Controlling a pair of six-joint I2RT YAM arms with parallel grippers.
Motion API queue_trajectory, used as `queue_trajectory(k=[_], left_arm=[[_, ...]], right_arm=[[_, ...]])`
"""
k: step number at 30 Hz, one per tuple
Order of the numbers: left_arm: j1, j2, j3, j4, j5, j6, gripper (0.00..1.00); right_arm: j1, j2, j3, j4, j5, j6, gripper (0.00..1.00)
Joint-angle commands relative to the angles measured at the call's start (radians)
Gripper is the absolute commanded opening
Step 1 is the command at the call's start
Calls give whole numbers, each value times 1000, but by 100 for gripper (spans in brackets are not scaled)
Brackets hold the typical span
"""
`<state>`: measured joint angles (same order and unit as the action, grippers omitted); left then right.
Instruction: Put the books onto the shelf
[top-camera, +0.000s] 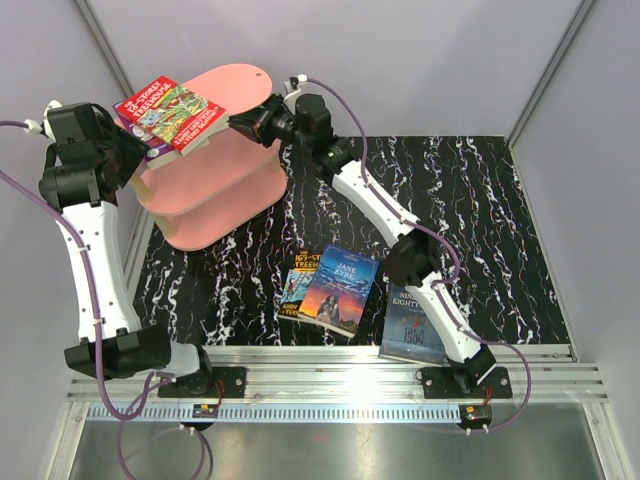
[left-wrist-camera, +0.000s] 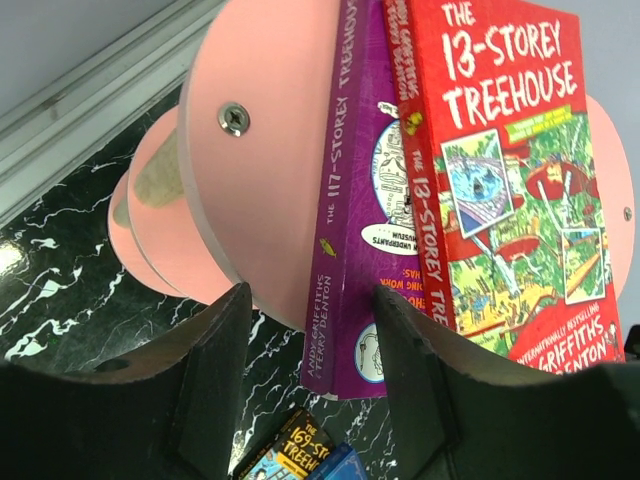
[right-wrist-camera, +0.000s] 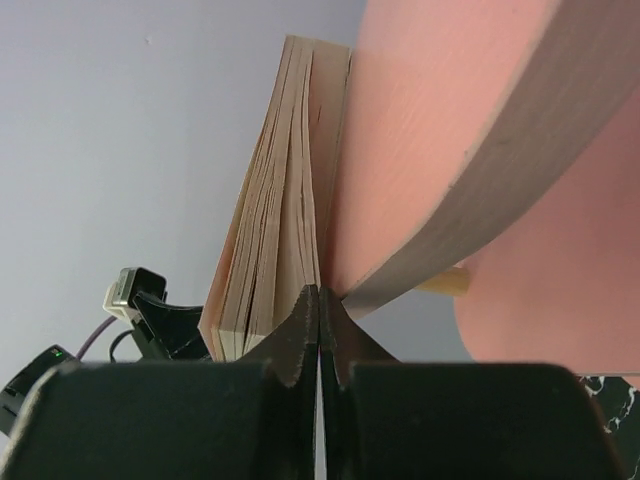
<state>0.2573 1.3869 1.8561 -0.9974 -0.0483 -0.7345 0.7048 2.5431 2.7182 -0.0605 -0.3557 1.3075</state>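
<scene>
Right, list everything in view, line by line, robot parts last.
shelf: one, pink, table's back left
red Treehouse book: one, red, top board, on the purple book
purple book: one, purple, top board
blue-yellow Treehouse book: one, table, near middle
Jane Eyre: one, blue, overlapping that book
Nineteen Eighty-Four: one, dark blue, partly under the right arm
table: one, black marbled
left end effector: one, black, part shut, by the stacked books
right end effector: one, black, shut, at the top board's edge
</scene>
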Motion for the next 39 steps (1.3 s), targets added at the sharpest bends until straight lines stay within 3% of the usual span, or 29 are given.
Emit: queue_trajectory(k=[1, 11, 17, 21, 30, 39], left_arm=[[-38, 1, -24, -6, 103, 17, 53], [-36, -12, -23, -12, 79, 12, 53], [-38, -43, 3, -55, -4, -11, 75], [-36, -54, 31, -73, -28, -17, 80], [-36, -109, 107, -185, -208, -69, 75], [-36, -152, 100, -164, -222, -75, 74]], right_arm=[[5, -3, 43, 2, 24, -8, 0], [30, -66, 11, -42, 4, -71, 0], [30, -81, -9, -41, -5, -86, 0], [45, -78, -3, -45, -6, -86, 0], [59, -78, 5, -47, -6, -86, 0], [59, -116, -12, -134, -11, -186, 0]])
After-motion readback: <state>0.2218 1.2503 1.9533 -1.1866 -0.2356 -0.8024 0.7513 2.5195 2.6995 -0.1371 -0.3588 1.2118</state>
